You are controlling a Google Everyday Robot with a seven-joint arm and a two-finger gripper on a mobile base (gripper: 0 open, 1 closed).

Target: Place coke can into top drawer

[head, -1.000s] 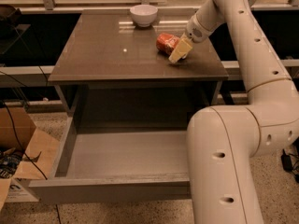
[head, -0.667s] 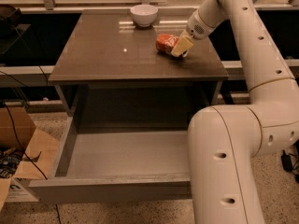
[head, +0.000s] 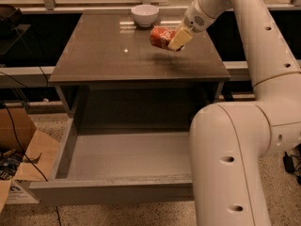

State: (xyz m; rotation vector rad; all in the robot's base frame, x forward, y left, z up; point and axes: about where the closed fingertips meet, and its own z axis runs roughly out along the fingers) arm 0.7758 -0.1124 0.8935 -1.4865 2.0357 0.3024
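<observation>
Coke can (head: 161, 36) held over the cabinet top (head: 117, 55).
Gripper (head: 174, 41) fingers clamped on the can, which lies sideways, right of the white bowl (head: 144, 14); top drawer (head: 127, 155) pulled open below.

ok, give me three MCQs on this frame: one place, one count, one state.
1. Where is the coke can? A on a chair B in the gripper, above the cabinet top C on a shelf
2. How many bowls are on it? A one B two C three
3. The top drawer is: A shut B open C removed
Answers: 1 B, jaws closed on it, its shadow on the top below; 2 A, a single white one at the back; 3 B, its grey floor shows.
</observation>
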